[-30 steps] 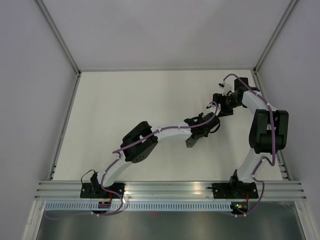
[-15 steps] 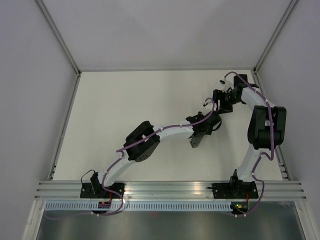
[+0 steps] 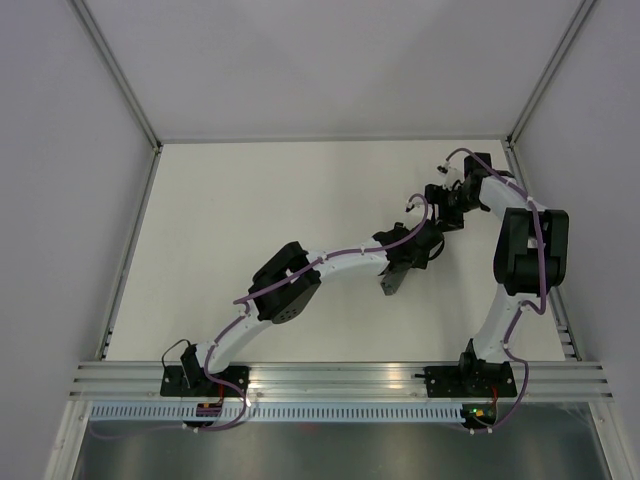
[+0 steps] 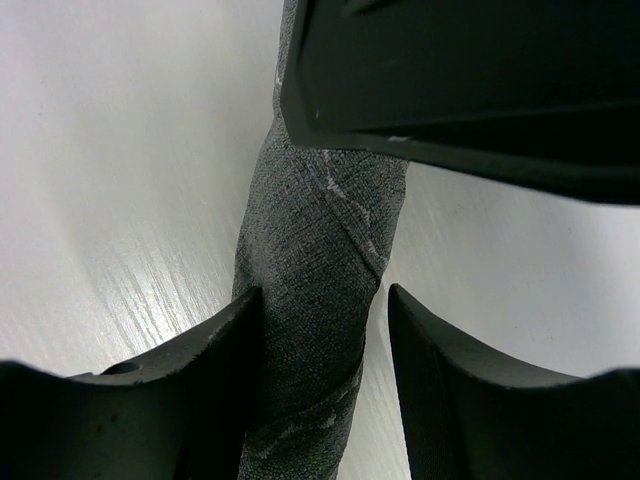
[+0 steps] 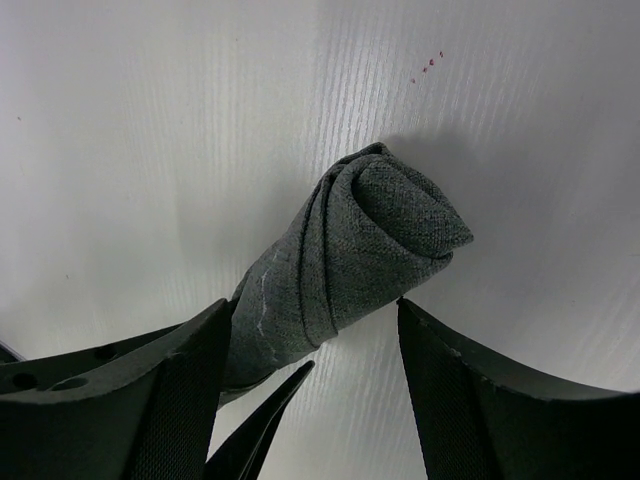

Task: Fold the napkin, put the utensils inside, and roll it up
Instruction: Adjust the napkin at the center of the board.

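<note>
I'm seeing the napkin (image 4: 315,250) lying rolled into a tight grey tube on the white table (image 3: 250,200), right of centre, its spiralled end showing in the right wrist view. The left gripper (image 4: 325,310) is straddling the roll unclamped, one finger touching the cloth and a sliver of table showing beside the other. The right gripper (image 5: 312,310) is hanging released over the roll's end, jaws spread wide.

The dark grey napkin (image 5: 350,255) lies rolled into a tight tube on the white table (image 5: 150,120), spiralled end showing, pale stitching crossing its wraps.
</note>
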Controlling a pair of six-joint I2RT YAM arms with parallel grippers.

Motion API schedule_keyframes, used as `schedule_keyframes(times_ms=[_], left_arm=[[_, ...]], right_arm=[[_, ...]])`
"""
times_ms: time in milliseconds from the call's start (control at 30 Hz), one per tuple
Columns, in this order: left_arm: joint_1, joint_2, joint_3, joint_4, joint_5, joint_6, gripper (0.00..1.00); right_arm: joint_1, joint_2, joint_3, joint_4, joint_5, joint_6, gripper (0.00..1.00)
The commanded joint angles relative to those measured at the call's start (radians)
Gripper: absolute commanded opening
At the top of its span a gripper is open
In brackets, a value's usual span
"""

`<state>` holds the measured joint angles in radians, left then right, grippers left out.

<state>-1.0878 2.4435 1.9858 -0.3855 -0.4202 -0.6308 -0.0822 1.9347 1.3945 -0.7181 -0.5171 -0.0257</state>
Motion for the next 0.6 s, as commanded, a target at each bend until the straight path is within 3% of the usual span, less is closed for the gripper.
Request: schedule_keyframes(times_ms=[0,567], left_arm=[[0.008,0.065,-0.016,-0.089,0.023,-0.049,0.59],[0.003,-0.044,-0.108,-0.007,-0.063,0.006,0.66]], right_arm=[[0.007,0.030,-0.006,0.000,0.032,0.035,0.72],[0.007,0.089,-0.003,0.040,0.022,0.033,0.64]])
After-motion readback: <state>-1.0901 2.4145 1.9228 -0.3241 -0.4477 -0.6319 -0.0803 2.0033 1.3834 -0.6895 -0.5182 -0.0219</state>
